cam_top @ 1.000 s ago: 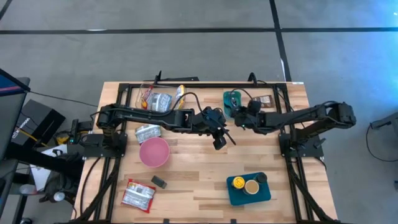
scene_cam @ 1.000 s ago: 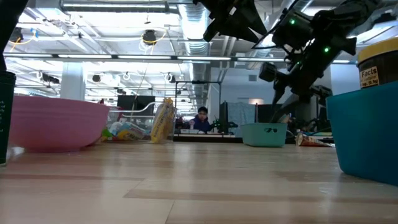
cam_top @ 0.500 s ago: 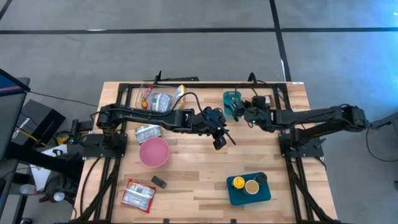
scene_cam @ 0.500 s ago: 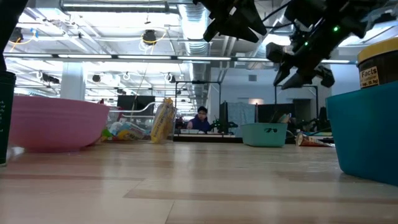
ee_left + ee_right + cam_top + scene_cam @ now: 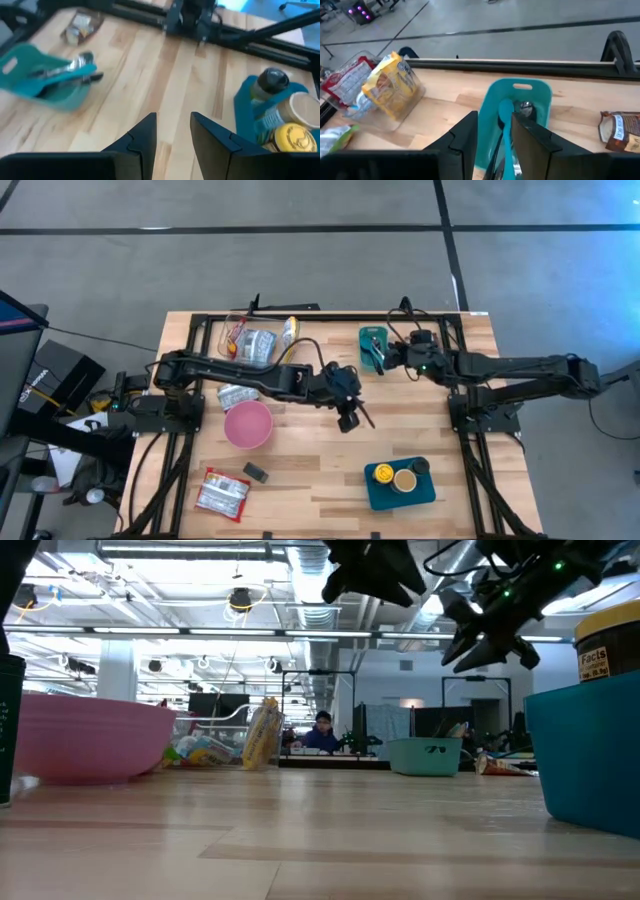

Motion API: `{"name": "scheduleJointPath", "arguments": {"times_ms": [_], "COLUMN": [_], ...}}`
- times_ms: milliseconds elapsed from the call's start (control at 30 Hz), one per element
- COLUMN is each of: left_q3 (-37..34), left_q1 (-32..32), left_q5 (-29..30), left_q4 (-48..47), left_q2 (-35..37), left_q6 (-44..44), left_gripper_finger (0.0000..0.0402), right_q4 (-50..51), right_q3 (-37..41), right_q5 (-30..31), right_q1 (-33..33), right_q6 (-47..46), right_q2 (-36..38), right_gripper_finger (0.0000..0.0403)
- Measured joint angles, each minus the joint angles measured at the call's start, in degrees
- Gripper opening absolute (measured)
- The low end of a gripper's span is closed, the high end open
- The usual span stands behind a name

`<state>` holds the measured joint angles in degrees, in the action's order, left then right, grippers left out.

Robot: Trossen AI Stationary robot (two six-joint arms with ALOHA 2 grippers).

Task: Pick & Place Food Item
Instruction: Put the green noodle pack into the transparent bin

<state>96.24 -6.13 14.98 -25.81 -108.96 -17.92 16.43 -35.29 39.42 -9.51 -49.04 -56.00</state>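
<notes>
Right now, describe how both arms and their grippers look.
Both arms are dark, slim and jointed, with black cables looping along them. The left gripper and right gripper each have two flat, angular black fingers. Small green lights glow on the right arm near the wrist. No markings are readable.

The left gripper [image 5: 172,135] hangs above the wooden tabletop [image 5: 165,85], fingers parted and empty. A teal utensil holder [image 5: 37,75] lies well apart from the teal tray [image 5: 245,112] of jars.

Wooden table [image 5: 310,460] with pink bowl [image 5: 247,424], teal cutlery tray [image 5: 372,346], clear bin [image 5: 250,338], foil packet [image 5: 222,494], teal container [image 5: 400,484].
</notes>
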Motion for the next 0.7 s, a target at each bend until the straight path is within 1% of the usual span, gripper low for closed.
{"name": "scheduleJointPath", "arguments": {"times_ms": [167,200,533,700], "left_q3": [-0.01,-0.01,-0.01,-0.01], "left_q1": [0.06,0.07,0.09,0.09], "left_q5": [-0.14,0.12,1.48,3.69], "left_q4": [-7.63,-10.38,-24.07,-31.11], "left_q2": [2.11,2.86,10.93,14.77], "left_q6": [-7.23,-8.27,-18.59,-21.96], "left_gripper_finger": [0.0112,0.0112,0.0112,0.0112], "right_q4": [1.24,1.56,1.57,1.53], "right_q3": [-0.02,0.0,0.0,0.0], "right_q5": [-1.92,-2.14,-2.14,-2.14], "right_q1": [-0.05,-0.05,-0.03,0.11], "right_q6": [0.01,0.01,0.01,0.0], "right_q2": [0.64,0.62,0.54,0.56], "right_gripper_finger": [0.0113,0.0113,0.0113,0.0113]}}
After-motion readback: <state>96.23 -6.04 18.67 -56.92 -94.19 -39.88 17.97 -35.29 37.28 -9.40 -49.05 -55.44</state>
